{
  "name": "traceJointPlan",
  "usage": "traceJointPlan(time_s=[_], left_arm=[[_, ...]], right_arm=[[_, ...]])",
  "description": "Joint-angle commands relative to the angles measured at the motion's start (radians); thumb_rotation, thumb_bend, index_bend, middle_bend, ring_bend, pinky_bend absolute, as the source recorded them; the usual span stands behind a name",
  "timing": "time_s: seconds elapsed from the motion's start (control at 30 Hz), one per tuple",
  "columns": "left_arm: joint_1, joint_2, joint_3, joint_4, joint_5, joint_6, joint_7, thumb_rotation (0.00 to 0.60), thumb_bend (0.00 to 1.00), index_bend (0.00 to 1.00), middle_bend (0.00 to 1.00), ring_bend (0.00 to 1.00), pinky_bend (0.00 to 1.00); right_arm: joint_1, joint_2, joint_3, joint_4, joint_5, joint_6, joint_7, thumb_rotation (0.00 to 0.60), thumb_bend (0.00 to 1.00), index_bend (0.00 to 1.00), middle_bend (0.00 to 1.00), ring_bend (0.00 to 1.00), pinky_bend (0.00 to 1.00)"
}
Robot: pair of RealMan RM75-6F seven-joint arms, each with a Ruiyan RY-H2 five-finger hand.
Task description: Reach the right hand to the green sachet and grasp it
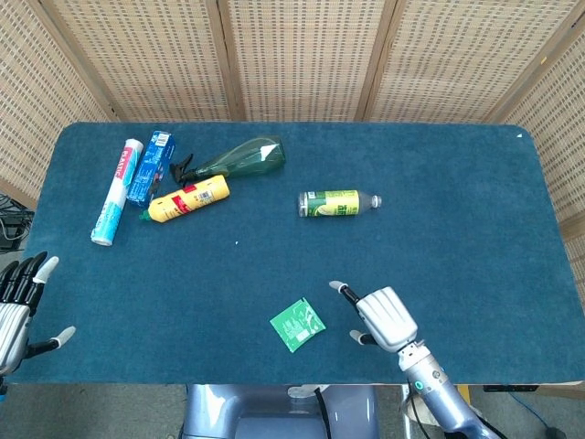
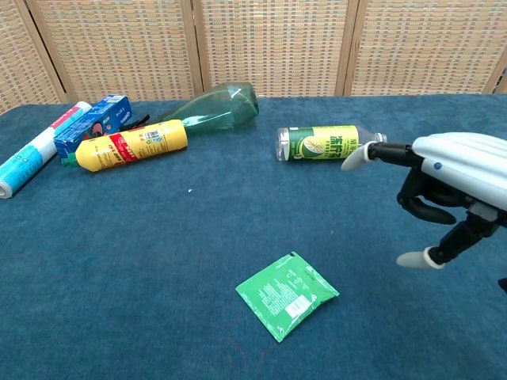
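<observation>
Right hand [image 1: 384, 315] hangs just right of the sachet [image 1: 297, 324], thumb and index finger apart, the other fingers curled in, and holding nothing, so it looks lined up for a grab. The sachet lies flat on the table [image 1: 457, 229], near the front edge, untouched.

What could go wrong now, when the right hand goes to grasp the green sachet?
1. The green sachet lies flat on the table cloth, so the fingers may slide over it or push it away.
2. The right hand, partly open, is apart from the sachet, to its right; a sweeping approach could shove the sachet toward the near edge.
</observation>
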State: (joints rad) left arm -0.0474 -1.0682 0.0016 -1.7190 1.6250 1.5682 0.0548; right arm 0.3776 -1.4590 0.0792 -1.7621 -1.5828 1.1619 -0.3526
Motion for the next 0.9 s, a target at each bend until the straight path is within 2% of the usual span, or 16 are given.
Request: traceJointPlan(time_s=[0.03,0.13,0.2,0.57,0.9], left_arm=[[0.0,-0.001,-0.001,0.002,-0.001,0.0,-0.004,0.593,0.1,0.0,0.0,0.0,0.01],[-0.001,-0.001,-0.001,0.004,-0.001,-0.001,-0.005,0.593,0.1,0.0,0.0,0.0,0.01],[-0.001,-0.002,-0.001,0.004,0.001,0.0,-0.005,0.593,0.1,0.0,0.0,0.0,0.01],[-0.002,-0.005,0.0,0.005,0.001,-0.004,-0.004,0.594,0.1,0.0,0.0,0.0,0.01],[-0.003,-0.003,0.001,0.006,-0.002,-0.009,-0.009,0.594,0.1,0.0,0.0,0.0,0.01]], right_arm=[[0.013,-0.013,-0.017,-0.003,-0.003,-0.021,-0.027,0.6,0.38,0.28,0.99,1.0,0.94],[0.02,-0.021,-0.033,-0.011,0.006,-0.044,-0.046,0.6,0.6,0.34,1.0,1.0,0.95],[0.023,-0.03,-0.04,-0.018,0.017,-0.055,-0.032,0.6,0.64,0.35,1.0,1.0,0.96],[0.076,-0.061,-0.065,-0.025,0.102,-0.165,-0.191,0.6,0.69,0.27,1.0,1.0,0.96],[0.113,-0.114,-0.058,-0.042,0.243,-0.208,-0.345,0.6,0.78,0.23,1.0,1.0,0.96]])
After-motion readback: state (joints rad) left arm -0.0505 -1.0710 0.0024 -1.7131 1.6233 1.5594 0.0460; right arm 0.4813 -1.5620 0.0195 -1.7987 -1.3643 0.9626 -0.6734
